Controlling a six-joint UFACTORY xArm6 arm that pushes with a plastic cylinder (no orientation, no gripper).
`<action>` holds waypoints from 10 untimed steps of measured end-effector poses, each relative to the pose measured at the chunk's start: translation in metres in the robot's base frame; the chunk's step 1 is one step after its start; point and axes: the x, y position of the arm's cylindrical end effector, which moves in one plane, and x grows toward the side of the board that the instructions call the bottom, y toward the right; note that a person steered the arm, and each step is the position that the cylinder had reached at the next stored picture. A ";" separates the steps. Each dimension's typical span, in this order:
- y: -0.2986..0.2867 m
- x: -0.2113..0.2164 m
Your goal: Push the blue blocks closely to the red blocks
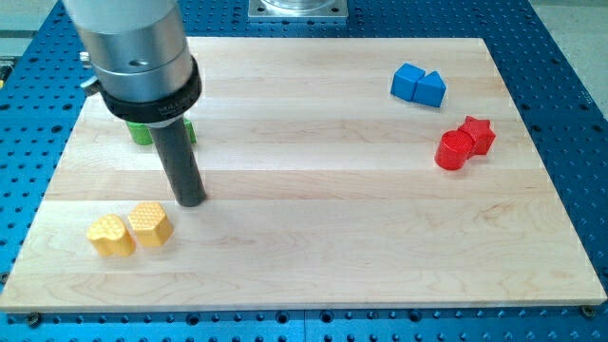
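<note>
Two blue blocks sit side by side at the view's upper right: a blue cube (408,83) and a blue wedge-like block (431,89), touching. Just below and to their right are two red blocks, also touching: a red cylinder (454,150) and a red star-like block (477,135). A gap of bare wood separates the blue pair from the red pair. My tip (191,200) rests on the board at the view's left, far from both pairs, just above the yellow blocks.
Two yellow blocks, a heart-like one (111,235) and a hexagonal one (150,223), lie at the lower left. A green block (142,132) is partly hidden behind the arm's body. The wooden board (313,247) lies on a blue perforated table.
</note>
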 end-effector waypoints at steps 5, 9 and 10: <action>0.192 -0.203; 0.305 -0.222; 0.318 -0.183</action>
